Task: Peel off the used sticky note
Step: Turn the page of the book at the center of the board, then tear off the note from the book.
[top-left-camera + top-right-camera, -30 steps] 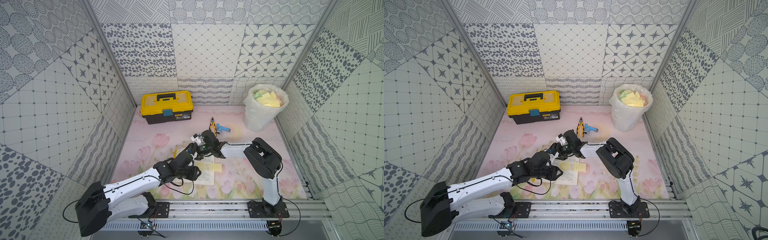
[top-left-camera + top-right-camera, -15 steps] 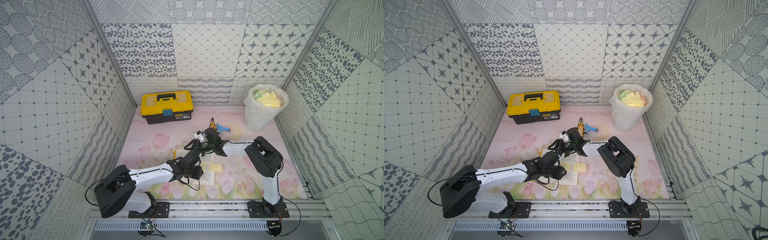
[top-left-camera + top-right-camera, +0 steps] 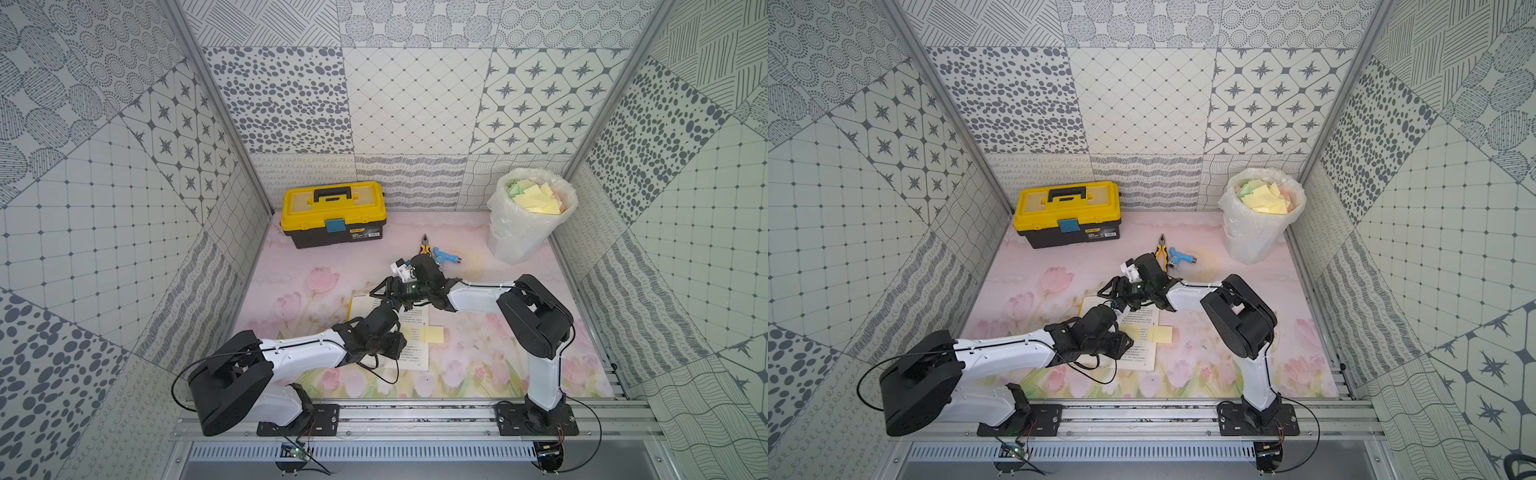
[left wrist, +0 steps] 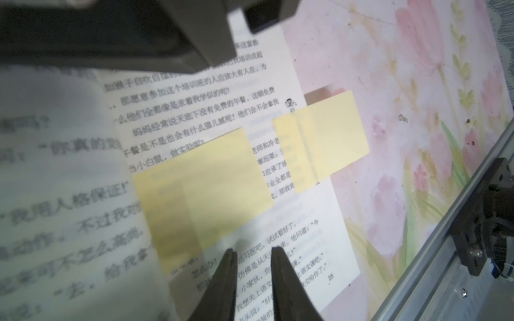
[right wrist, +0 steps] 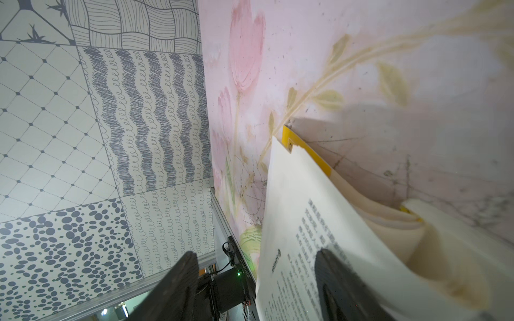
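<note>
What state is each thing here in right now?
Book, open on the table.
Inner sticky note, stuck on the book.
Edge sticky note, stuck, overhanging the book's edge.
Toolbox, lid shut.
Bin, nearly full.
Left tool, slightly open, empty.
Right tool, open wide, over the book.

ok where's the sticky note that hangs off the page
In both top views that sticky note straddles the open book's right page edge, half on the pink mat, right of the left pincer; a second note lies mid-page.

Yellow sticky note (image 4: 203,194) lies flat on page (image 4: 314,214), second note (image 4: 322,139) overhanging edge.
</note>
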Controlling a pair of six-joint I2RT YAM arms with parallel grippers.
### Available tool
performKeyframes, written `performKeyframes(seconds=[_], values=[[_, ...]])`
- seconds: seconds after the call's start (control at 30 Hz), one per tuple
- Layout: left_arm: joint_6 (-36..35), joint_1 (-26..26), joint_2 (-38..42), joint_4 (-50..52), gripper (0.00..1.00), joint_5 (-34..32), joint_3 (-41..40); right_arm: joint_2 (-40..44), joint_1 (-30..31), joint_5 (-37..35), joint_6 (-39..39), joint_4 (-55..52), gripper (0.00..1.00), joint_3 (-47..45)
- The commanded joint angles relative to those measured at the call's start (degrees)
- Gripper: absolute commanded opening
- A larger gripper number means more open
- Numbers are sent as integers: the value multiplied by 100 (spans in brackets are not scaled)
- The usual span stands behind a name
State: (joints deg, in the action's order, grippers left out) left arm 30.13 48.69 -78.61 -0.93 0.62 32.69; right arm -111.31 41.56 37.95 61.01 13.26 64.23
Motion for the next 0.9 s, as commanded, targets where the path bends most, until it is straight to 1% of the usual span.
performKeyframes(seconds=[0.0,0.33,0.5,0.67,0.87], values=[[390,-147,-9,-70,25,-473,-241,711,-284,276,-388,-334,72,-292],[88,-205,-172,-382,25,-266,-375,1761,-922,69,-703,-897,75,-938],[-286,-208,-136,-597,26,9,-497,2367,-1065,-139,-961,-1454,76,-1315],[-709,-205,-65,-763,26,273,-638,3062,-1230,-292,-984,-1743,76,-1942],[-1040,-203,-16,-791,26,406,-721,3913,-1428,-513,-882,-2011,78,-2745]])
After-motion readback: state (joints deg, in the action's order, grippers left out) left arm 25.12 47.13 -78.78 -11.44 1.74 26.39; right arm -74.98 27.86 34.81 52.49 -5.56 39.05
